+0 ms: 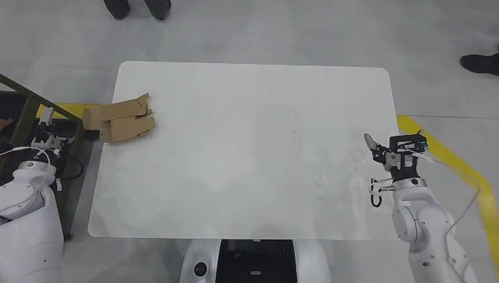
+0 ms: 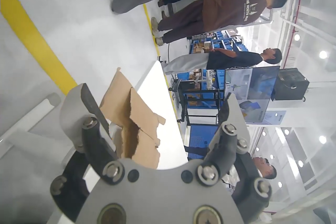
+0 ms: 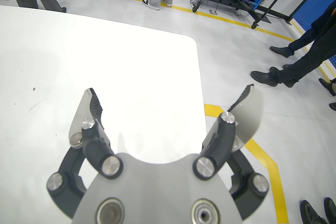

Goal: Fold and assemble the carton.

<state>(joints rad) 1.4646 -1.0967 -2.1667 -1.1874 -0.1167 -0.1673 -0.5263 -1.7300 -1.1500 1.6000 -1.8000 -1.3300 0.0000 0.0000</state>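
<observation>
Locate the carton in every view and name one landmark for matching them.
Top view: carton lies across the table's left edge, near the far corner.
Left wrist view: carton sits just beyond the open left gripper, on the table edge.
Right wrist view: faces the table's far right corner, away from the carton's side.
Shared landmark: the white table's rounded edge.

Brown carton (image 1: 120,119) — flat, unfolded, flaps splayed — lies overhanging the table's left edge.

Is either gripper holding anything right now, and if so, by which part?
Nothing is held. The left gripper and right gripper are both open and empty; the carton lies on the table.
</observation>
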